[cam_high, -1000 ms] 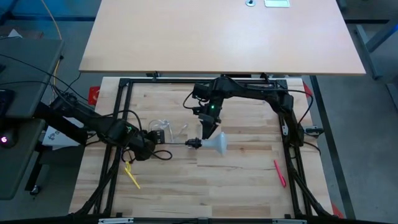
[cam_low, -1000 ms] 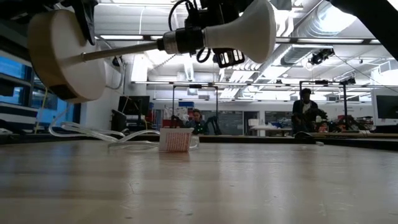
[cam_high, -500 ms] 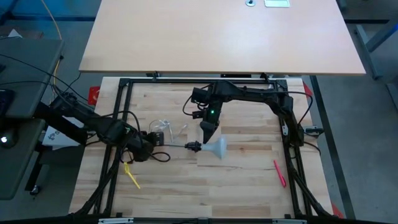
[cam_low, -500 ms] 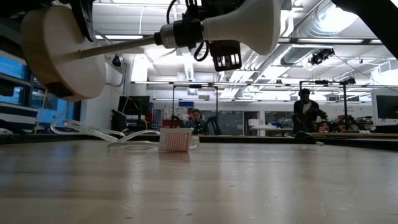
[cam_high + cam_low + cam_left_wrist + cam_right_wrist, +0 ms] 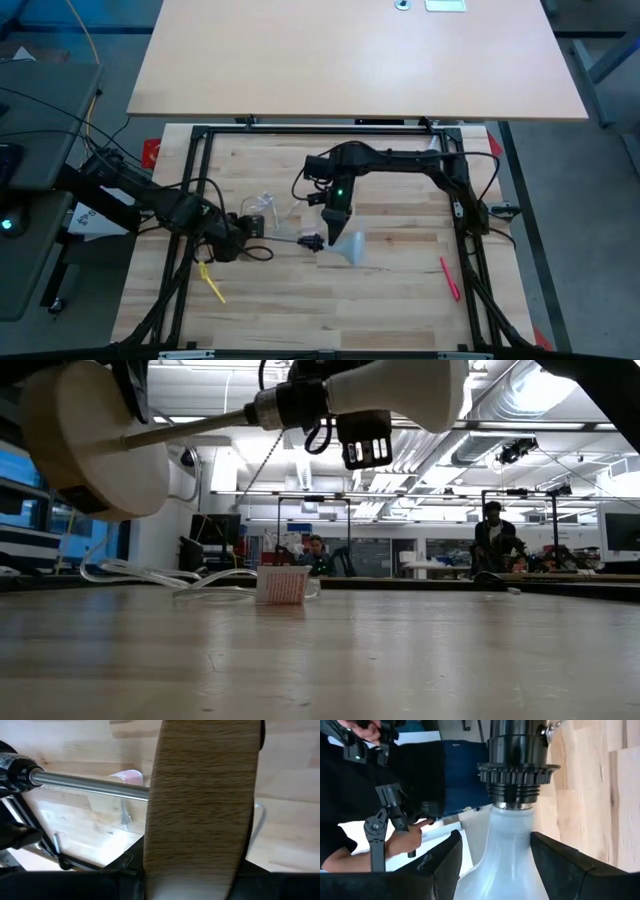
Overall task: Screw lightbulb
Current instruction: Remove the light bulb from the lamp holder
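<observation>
The white lightbulb (image 5: 349, 247) sits with its narrow end in the black socket (image 5: 312, 241) at the end of a thin metal stem (image 5: 90, 786). The stem comes out of a round wooden disc (image 5: 200, 810). The whole lamp is held above the table, its stem nearly level, as the low view shows (image 5: 400, 390). My left gripper (image 5: 228, 240) is shut on the disc. My right gripper (image 5: 343, 237) is part open around the bulb's globe (image 5: 510, 865), reaching from the far side. My left gripper pinches the wooden disc between its two fingers, one on each flat face, near the rim (image 5: 150, 870). The disc stands on edge, clear of the table, with the stem pointing toward the table's right. My right gripper has the bulb's globe (image 5: 470, 880) between its two open fingers (image 5: 445, 865), one on each side. The fingers lie along the bulb and point toward the socket (image 5: 516, 755). The bulb is clear of the table, its axis nearly level.
A clear plastic bag with a pink-and-white piece (image 5: 258, 208) lies on the table beyond the lamp. A yellow tool (image 5: 211, 283) lies near the left frame rail, and a red pen (image 5: 449, 278) at the right. A black cable (image 5: 262, 250) loops below the stem. People sit in the room behind.
My right gripper has gone toward the table's near edge. The bulb and socket end of the lamp has swung that way and risen a little. The wooden disc in my left gripper has stayed almost where it was.
</observation>
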`<action>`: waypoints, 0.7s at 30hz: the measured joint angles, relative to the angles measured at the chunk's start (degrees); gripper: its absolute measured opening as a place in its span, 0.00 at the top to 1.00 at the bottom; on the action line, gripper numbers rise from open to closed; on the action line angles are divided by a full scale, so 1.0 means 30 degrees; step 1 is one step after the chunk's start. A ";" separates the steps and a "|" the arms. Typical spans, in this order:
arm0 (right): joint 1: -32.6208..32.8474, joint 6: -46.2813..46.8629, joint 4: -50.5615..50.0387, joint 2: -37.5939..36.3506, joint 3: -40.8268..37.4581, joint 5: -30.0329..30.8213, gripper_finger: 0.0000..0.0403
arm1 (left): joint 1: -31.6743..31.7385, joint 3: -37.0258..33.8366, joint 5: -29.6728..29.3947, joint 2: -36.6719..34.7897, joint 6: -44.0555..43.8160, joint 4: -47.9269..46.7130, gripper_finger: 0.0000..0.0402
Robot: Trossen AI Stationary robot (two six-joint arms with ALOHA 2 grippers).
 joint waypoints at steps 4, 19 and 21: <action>0.0219 0.0013 0.0053 0.0011 0.0000 0.0077 0.44 | 0.0005 0.0000 -0.0284 0.0007 0.0078 0.0799 0.73; 0.0372 -0.0827 -0.0725 0.0019 0.0000 0.0534 0.44 | 0.0129 0.0007 -0.0180 0.0007 0.0275 0.0590 0.73; 0.0369 -0.0889 -0.0734 0.0019 0.0000 0.0536 0.46 | 0.0130 0.0007 -0.0180 0.0007 0.0285 0.0610 0.73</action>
